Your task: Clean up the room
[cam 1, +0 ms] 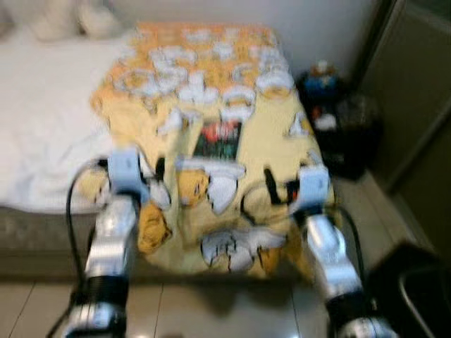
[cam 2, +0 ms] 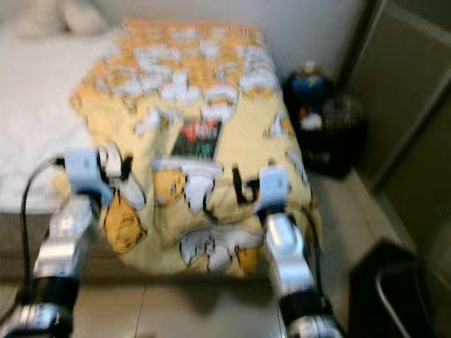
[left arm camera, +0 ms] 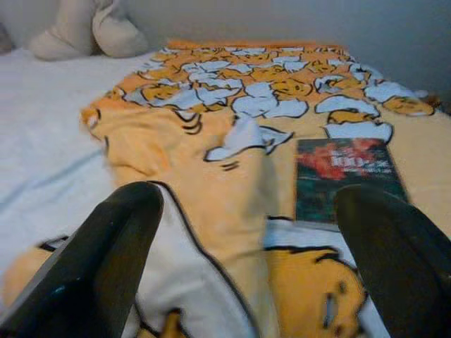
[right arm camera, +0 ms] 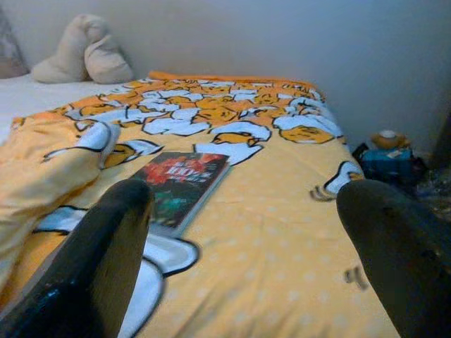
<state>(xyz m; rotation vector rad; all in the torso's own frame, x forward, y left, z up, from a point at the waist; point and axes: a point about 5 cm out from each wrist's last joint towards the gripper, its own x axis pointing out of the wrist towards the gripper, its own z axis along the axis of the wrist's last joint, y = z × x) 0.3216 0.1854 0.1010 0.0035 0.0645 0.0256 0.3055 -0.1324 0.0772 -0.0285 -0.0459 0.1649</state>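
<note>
Book (cam 1: 218,139) lies on yellow blanket (cam 1: 268,134) between open left pincer (cam 1: 153,173) and right pincer (cam 1: 278,189).

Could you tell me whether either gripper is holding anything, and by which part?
Nothing is held: the left gripper and right gripper are open over the blanket.

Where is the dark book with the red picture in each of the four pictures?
Left eye view: the dark rectangular book with red cover art lies mid-picture on the yellow cartoon-print blanket.
Right eye view: a little left of centre, ahead of both arms.
Left wrist view: right of centre, beyond the far black finger.
Right wrist view: left of centre.
Shared landmark: the blanket's white-and-orange cartoon figures beside the book.
</note>
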